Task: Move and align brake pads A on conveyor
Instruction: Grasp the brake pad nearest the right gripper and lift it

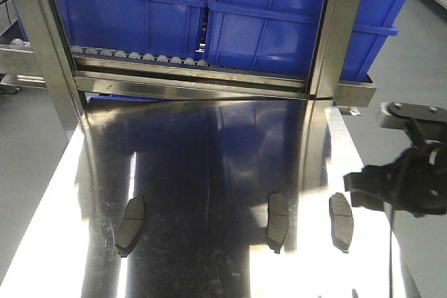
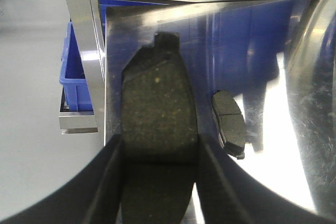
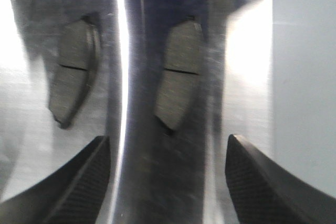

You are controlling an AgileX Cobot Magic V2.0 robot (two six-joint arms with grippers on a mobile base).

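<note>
Gripping one brake pad (image 2: pixel 157 108) between its fingers (image 2: pixel 107 182), the left claw (image 2: pixel 157 153) hangs over the steel tabletop (image 1: pixel 209 158). Three more pads lie there apart: left pad (image 1: pixel 131 222), middle pad (image 1: pixel 276 220), right pad (image 1: pixel 341 220). The right claw (image 3: pixel 168 145) gapes wide near the last two.

The worktop (image 1: pixel 209 172) was polished steel, mirror-bright, with fine scratches in its gloss. The brake pads (image 1: pixel 276 221) on it looked matt dark grey. The brake pad (image 2: pixel 157 103) in the left claw (image 2: pixel 157 153) showed a rough, grainy, speckled face. The right claw's (image 3: pixel 167 140) fingers (image 3: pixel 252 182) were matt black. The blue bins (image 1: pixel 265 33) were smooth plastic with a slight sheen, the frame posts (image 1: pixel 45 47) brushed metal.
</note>
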